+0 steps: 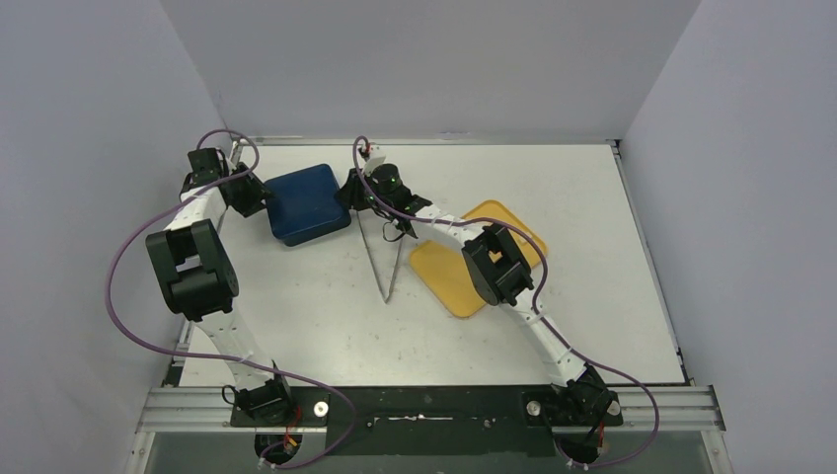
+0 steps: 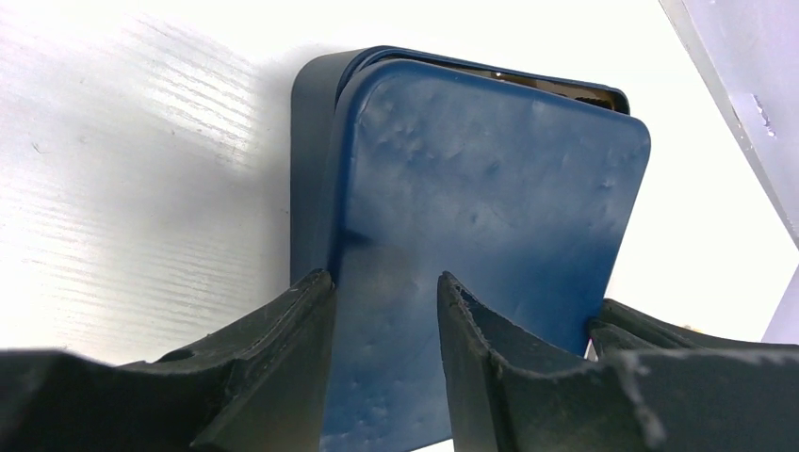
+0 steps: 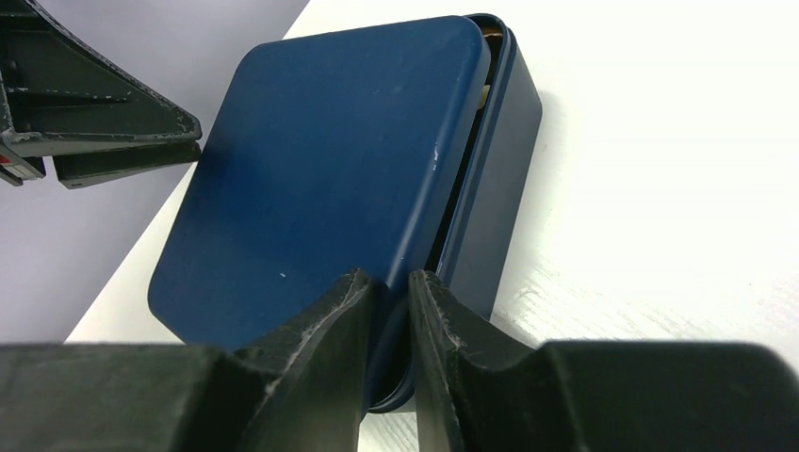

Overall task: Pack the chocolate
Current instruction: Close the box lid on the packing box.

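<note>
A dark blue box (image 1: 306, 202) stands at the back left of the table with its blue lid (image 2: 490, 169) lying slightly askew on it. The chocolate is hidden under the lid. At the box's left corner, my left gripper (image 2: 382, 278) is open, with flat lid surface showing in the gap between its fingers. My right gripper (image 3: 388, 275) is at the box's right corner. Its fingers are nearly together on the lid's rim (image 3: 320, 160), beside the box wall (image 3: 499, 169). In the top view the left gripper (image 1: 247, 193) and right gripper (image 1: 353, 190) flank the box.
Long metal tongs (image 1: 385, 262) lie on the table just right of the box, points away from me. A yellow tray (image 1: 444, 272) sits to the right, partly under the right arm. Grey walls close in the table's back and sides.
</note>
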Controlling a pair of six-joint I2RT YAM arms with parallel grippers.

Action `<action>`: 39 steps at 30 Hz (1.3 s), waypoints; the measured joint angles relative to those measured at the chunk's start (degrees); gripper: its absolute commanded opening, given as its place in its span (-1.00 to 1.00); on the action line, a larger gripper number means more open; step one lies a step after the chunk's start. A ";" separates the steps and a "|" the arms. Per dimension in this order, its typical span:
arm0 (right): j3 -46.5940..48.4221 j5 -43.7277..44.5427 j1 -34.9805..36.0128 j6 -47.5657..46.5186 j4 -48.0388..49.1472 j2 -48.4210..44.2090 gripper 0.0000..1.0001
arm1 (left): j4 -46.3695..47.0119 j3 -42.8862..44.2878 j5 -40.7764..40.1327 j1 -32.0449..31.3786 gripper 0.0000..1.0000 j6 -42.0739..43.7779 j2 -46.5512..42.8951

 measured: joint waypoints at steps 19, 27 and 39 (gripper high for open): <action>1.77 -0.46 0.00 -0.74 3.52 0.31 -0.30 | 2.14 -0.07 1.70 0.00 0.08 -0.90 0.00; -6.49 -3.96 -1.05 -5.09 8.61 -0.70 0.25 | -2.23 -0.04 -2.03 0.13 0.21 1.03 -0.92; -13.29 -15.74 -3.58 -24.28 7.89 -6.54 0.61 | -2.16 -4.33 -0.59 0.39 0.14 0.94 -2.91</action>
